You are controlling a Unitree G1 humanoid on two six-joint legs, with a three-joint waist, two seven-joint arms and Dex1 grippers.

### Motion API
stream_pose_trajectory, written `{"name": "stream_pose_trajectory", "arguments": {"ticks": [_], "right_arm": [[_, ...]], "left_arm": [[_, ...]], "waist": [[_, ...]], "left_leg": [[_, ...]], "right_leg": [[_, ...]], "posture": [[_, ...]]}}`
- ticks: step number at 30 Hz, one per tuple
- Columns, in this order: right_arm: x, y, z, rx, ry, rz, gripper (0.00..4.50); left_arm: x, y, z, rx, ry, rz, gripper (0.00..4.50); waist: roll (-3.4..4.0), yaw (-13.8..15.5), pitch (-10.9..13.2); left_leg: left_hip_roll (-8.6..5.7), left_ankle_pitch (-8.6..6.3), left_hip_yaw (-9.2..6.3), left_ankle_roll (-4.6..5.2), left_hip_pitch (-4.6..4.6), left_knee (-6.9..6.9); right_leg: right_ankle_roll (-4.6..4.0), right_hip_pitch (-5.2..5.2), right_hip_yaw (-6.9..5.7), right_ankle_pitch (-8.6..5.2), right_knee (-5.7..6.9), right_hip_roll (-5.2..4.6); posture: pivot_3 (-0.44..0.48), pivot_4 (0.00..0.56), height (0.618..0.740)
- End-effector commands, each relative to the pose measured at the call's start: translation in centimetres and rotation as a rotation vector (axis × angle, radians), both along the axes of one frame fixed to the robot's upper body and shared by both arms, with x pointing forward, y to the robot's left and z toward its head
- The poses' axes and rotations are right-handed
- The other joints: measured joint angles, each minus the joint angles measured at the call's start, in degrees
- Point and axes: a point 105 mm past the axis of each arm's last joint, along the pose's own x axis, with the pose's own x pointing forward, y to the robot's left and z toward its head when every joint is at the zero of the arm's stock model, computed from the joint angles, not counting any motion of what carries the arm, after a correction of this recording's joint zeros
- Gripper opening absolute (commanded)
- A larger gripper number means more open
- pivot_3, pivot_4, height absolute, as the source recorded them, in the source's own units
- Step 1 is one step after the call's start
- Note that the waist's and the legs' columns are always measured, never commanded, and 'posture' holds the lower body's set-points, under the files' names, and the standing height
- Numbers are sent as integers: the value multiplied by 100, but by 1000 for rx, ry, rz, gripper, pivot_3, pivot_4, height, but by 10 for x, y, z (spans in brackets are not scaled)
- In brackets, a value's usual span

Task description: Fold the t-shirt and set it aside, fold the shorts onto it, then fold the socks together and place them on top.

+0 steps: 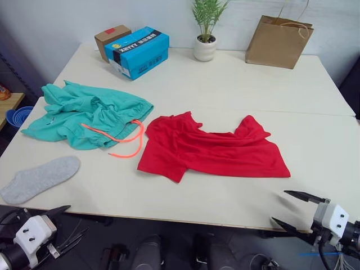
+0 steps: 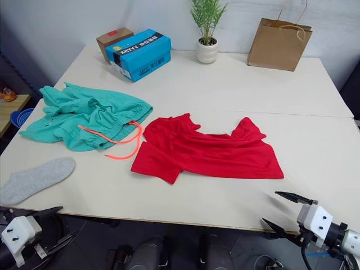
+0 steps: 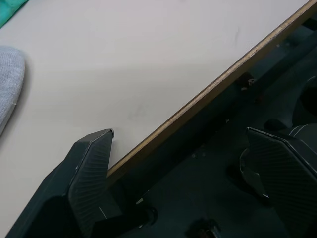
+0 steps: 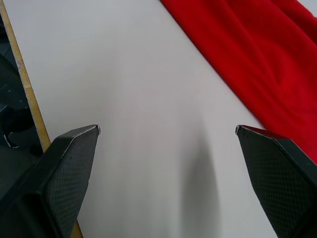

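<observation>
1. T-shirt (image 1: 211, 149): red, crumpled and unfolded, centre of the frame on the white table (image 1: 236, 84), one sleeve bunched toward the lower left, hem edge running toward the right.
2. Shorts (image 1: 84, 115): teal, rumpled in a heap at middle left, just beside the t-shirt; orange drawstring (image 1: 126, 147) trailing from the waistband in a loop that reaches close to the red sleeve.
3. Sock (image 1: 39, 179): one grey sock visible, flat at lower left near the table's front edge, apart from the shorts above it.
4. Left gripper (image 1: 63, 224): lower left corner, below the table's front edge, fingers spread wide apart, holding nothing; in the left wrist view, one fingertip over the tabletop edge, the other over the dark space below.
5. Right gripper (image 1: 298, 209): lower right corner at the front edge, fingers wide apart and empty; in the right wrist view, bare tabletop between the fingertips, red fabric just beyond.
6. Blue box (image 1: 138, 52) and brown cardboard box (image 1: 111, 38): upper left, side by side at the table's far edge.
7. Potted plant (image 1: 206, 31): top centre, in a white pot.
8. Brown paper bag (image 1: 279, 40): upper right, upright at the far edge.
9. Nothing lying between either gripper and the garments.
</observation>
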Motion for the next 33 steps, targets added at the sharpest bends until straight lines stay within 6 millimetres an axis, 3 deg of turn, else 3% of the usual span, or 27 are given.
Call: {"name": "stream_pose_trajectory", "arguments": {"ticks": [1, 9, 13, 16, 18, 21, 27, 33], "right_arm": [[3, 2, 5, 10, -29, -6, 4492], [17, 18, 35, 56, -122, 19, 4492], [32, 40, 62, 97, -171, 84, 4492], [49, 48, 67, 57, -172, 100, 4492], [61, 45, 62, -14, -155, 83, 4492], [72, 40, 59, -100, -152, 93, 4492], [70, 12, 45, -277, -128, 125, 4492], [78, -12, 39, -353, -108, 51, 4492]], "left_arm": [[-2, 2, 8, 15, -35, 3, 4500], [22, -48, 40, -170, -13, -173, 4500], [55, -68, 60, -63, -124, -251, 4500], [80, -89, 70, 54, -207, -333, 4500], [83, -100, 62, 217, -200, -460, 4500], [95, -109, 61, 276, -239, -508, 4500], [124, -117, 54, 448, -292, -615, 4500], [145, -130, 52, 464, -376, -663, 4500]], "waist": [[0, -1, 0], [1, -3, -1], [16, 3, -7], [17, 2, -8], [12, -17, -11], [22, -13, -11], [23, 23, -10], [25, -35, -10]], "left_leg": [[0, 0, 0, 0, 0, 0], [0, 0, 0, 0, 3, 4], [-2, 10, 0, 16, 6, 9], [-3, 21, 0, 30, 10, 12], [-3, 21, 2, 30, 13, 11], [-5, 19, 21, 31, 12, 4], [-7, 20, 22, 38, 8, 15], [-6, 20, 35, 42, 17, 20]], "right_leg": [[0, 0, 0, 0, 0, 0], [0, 3, 2, 0, 8, 0], [1, 7, 3, 1, 17, -1], [3, 9, 6, 3, 28, -1], [3, 8, 6, 4, 35, -1], [4, -2, 14, 3, 32, 0], [8, -4, 10, 5, 40, 0], [15, 2, 24, 10, 45, -1]], "posture": [[0, 150, 740], [0, 150, 740], [0, 150, 740], [0, 150, 740], [0, 150, 740], [0, 150, 740], [0, 150, 740], [0, 150, 740]]}}
